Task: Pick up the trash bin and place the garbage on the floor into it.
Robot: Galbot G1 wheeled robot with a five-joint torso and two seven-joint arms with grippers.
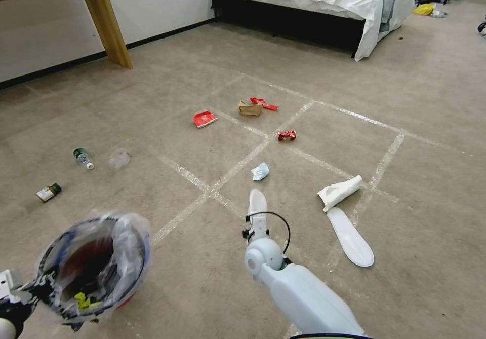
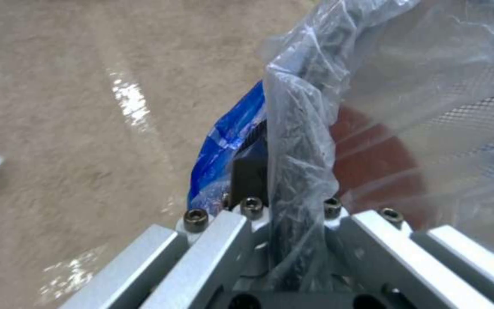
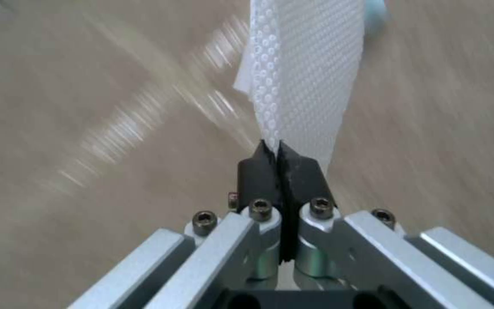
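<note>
Gripping the liner-wrapped rim of the trash bin [image 2: 373, 141], the left gripper [image 2: 284, 193] has its fingers shut on it, one finger hidden by plastic; the bin hangs above the floor [image 1: 152, 197]. The right gripper [image 3: 280, 161] has its fingers pinched tight on a white slipper [image 3: 304, 77], whose far end is cut off. A slipper [image 1: 350, 236] lies beside crumpled paper [image 1: 338, 192].
</note>
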